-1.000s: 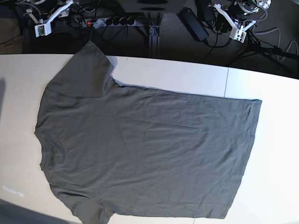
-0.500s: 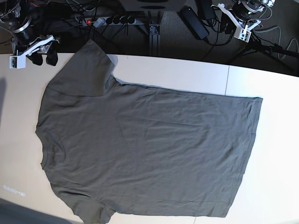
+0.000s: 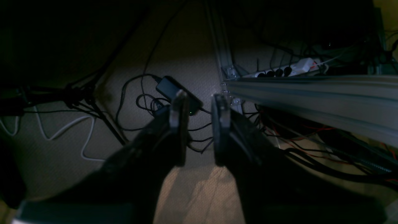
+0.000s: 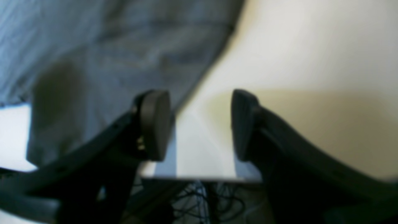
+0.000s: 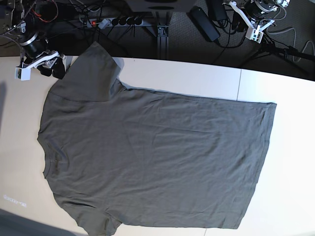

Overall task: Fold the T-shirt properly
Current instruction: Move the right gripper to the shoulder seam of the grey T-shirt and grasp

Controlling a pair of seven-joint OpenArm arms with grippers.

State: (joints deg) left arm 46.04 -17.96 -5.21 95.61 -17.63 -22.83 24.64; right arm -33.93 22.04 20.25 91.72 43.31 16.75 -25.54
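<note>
White table (image 5: 197,78) bears the flat T-shirt (image 5: 152,157); both hands spread, power strip (image 5: 115,22) behind.

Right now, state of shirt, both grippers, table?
T-shirt: spread flat on the table, unfolded, not held.
Right gripper: open, empty, over the table edge beside a sleeve.
Left gripper: jaws slightly apart, empty, off the table above the floor cables.
Table: white, carries the T-shirt.
</note>
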